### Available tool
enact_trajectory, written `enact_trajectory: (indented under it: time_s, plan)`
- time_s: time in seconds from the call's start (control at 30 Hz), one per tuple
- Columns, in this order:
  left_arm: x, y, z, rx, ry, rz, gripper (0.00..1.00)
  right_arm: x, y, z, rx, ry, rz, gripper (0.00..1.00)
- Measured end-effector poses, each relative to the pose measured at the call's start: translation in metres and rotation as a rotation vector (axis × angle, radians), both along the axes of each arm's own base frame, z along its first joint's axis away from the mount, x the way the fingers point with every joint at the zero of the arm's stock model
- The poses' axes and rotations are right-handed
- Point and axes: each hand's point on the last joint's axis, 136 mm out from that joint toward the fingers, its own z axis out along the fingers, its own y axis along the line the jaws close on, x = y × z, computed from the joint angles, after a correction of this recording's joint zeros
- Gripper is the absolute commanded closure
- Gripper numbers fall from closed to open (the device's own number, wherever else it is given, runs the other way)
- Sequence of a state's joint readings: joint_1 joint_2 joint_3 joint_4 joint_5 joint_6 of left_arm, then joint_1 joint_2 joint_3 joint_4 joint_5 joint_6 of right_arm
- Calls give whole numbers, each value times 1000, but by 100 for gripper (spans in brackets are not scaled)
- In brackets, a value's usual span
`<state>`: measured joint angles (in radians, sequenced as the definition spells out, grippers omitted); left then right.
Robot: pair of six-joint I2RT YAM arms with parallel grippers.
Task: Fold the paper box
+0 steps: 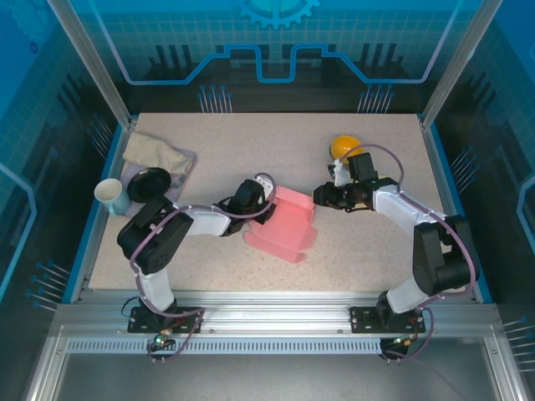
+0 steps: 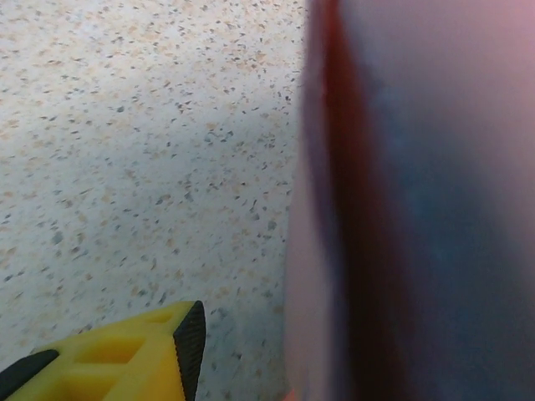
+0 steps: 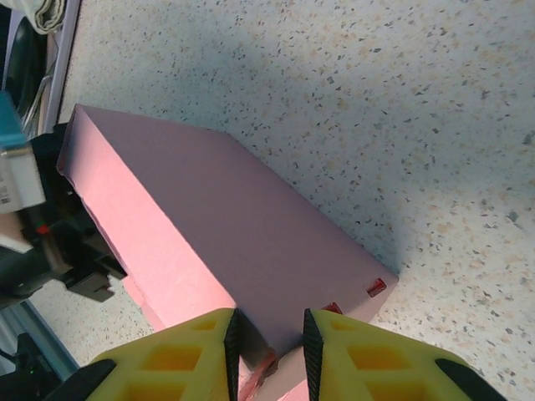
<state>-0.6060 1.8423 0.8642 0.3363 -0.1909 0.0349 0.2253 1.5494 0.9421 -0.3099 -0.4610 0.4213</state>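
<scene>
Far left of the counter (image 1: 376, 259): crumpled beige cloth (image 1: 157, 153) toward the back, black disc (image 1: 149, 184) touching its front edge, pale cup (image 1: 110, 195) upright just beside the disc, nearest the left rim.

Next rightward, from above: left arm (image 1: 180, 227) bent low over the speckled surface, left claw (image 1: 264, 205) up against the left side of the paper box (image 1: 286, 225). From the left wrist: one yellow finger (image 2: 125, 363) with a black tip low in the frame, apart from the box wall (image 2: 418, 209), blurred pink and very close along the right. Second finger hidden; width of this claw's opening impossible to tell; no hold on the box.

Centre of the counter: the pink paper box lying flat between the two claws, open inside facing upward, a looser flap spread out at its near left foot. From the right wrist: long flat side (image 3: 226, 225) slanting away to the upper left, two small red tabs (image 3: 376, 287) at the near right corner.

Right of the box, from above: right claw (image 1: 321, 196) at the box's right end. From the right wrist: same claw (image 3: 269, 342) narrowed onto the box's near edge, black pads (image 3: 231, 347) still apart on either side of the pink card, nothing held.

Further right and back: yellow round object (image 1: 344, 148) on the counter just behind the right wrist, apart from the box.
</scene>
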Motion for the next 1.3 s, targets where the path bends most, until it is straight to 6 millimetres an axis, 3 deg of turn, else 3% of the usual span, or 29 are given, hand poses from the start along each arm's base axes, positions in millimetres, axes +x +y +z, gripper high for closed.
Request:
enact_trajectory:
  time_s: [0.13,0.23,0.33,0.43,0.9,1.17,1.3]
  plan:
    - [8,-9,0,-8,-1,-20,54,1,4,-1,26,1,26,73]
    - [16,-18,3,-14,-13,-39,62,3,7,-1,40,4,44,73]
    - [26,-23,6,-14,-21,-32,86,3,8,-2,53,9,53,73]
    - [39,-20,5,4,-39,-1,100,3,10,-2,63,14,58,74]
    - [58,-24,8,103,-36,162,98,21,-7,-2,0,-45,-36,76]
    - [56,-21,7,146,6,225,91,29,-11,-3,-16,-68,-80,76]
    - [56,-20,6,157,10,248,80,29,-10,-2,-12,-71,-81,76]
